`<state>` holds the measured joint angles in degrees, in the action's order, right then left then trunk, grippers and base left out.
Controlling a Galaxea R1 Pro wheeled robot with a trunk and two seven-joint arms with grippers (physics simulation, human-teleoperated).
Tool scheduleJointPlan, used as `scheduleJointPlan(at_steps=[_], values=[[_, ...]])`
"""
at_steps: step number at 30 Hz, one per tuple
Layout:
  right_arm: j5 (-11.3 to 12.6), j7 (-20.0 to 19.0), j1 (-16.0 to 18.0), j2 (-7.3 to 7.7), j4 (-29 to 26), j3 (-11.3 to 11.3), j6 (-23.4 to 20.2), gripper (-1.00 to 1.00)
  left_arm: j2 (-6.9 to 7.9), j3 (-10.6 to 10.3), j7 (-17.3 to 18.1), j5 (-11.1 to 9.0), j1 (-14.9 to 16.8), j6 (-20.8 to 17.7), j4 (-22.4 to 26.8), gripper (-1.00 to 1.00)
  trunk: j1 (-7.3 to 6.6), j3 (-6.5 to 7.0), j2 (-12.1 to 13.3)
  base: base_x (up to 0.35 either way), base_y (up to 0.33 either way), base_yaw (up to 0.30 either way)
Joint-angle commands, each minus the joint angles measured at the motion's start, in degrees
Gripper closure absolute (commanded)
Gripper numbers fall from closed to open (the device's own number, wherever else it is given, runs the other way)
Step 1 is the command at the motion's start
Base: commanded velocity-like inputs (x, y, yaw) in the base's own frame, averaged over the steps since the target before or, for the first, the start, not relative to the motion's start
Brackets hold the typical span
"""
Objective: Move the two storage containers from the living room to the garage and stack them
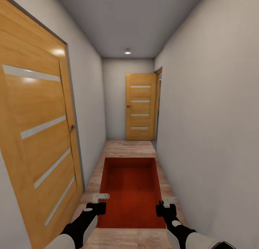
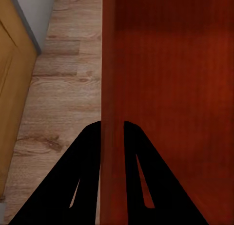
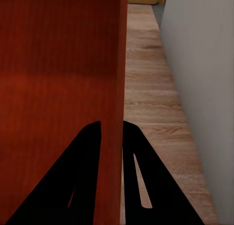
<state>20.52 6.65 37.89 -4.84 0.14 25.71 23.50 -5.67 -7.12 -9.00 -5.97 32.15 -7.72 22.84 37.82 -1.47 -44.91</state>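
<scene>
I hold one orange-red storage container (image 1: 129,191) level in front of me, above a corridor's wood-plank floor. My left gripper (image 1: 101,202) is shut on its left wall and my right gripper (image 1: 164,204) on its right wall. The left wrist view has the thin red wall (image 2: 108,64) running between the black fingers of the left gripper (image 2: 112,127). In the right wrist view the container's wall (image 3: 122,64) is likewise pinched by the right gripper (image 3: 112,127). The living room and the garage are out of view.
The corridor is narrow, with a closed wooden door (image 1: 39,134) close on the left and a plain pale wall (image 1: 216,134) close on the right. Another wooden door (image 1: 141,107) stands at the far end beside an opening. Light plank flooring (image 1: 129,146) runs ahead.
</scene>
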Motion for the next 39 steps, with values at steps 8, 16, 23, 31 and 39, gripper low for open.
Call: scheduleJointPlan(at_steps=[8,16,23,31,39], values=[[1.1,0.28,0.08,0.0,0.03,-1.38,0.32,1.0,0.05,-0.18,-0.85,-0.09,0.02,-0.37,0.11,1.0,0.04,-0.1,-0.07,0.323,0.067,0.0],[1.1,0.3,0.08,0.01,0.03,-1.38,0.32,1.0,0.05,-0.18,-0.85,-0.09,0.02,-0.37,0.11,1.0,0.04,-0.1,-0.07,0.323,0.072,0.0],[1.09,0.27,0.08,0.01,0.03,-1.38,0.22,1.0,0.05,-0.19,-0.85,-0.09,0.02,-0.37,0.1,1.0,0.04,-0.1,-0.07,0.323,0.072,0.0],[1.1,0.3,0.08,0.01,0.03,-1.38,0.23,1.0,0.05,-0.18,-0.85,-0.09,0.02,-0.37,0.1,1.0,0.04,-0.1,-0.07,0.323,0.072,0.0],[1.1,0.3,0.08,0.01,0.03,-1.39,0.26,1.0,0.0,-0.2,-0.85,-0.09,0.02,-0.37,0.1,1.0,0.04,-0.1,-0.07,0.323,0.039,0.0]])
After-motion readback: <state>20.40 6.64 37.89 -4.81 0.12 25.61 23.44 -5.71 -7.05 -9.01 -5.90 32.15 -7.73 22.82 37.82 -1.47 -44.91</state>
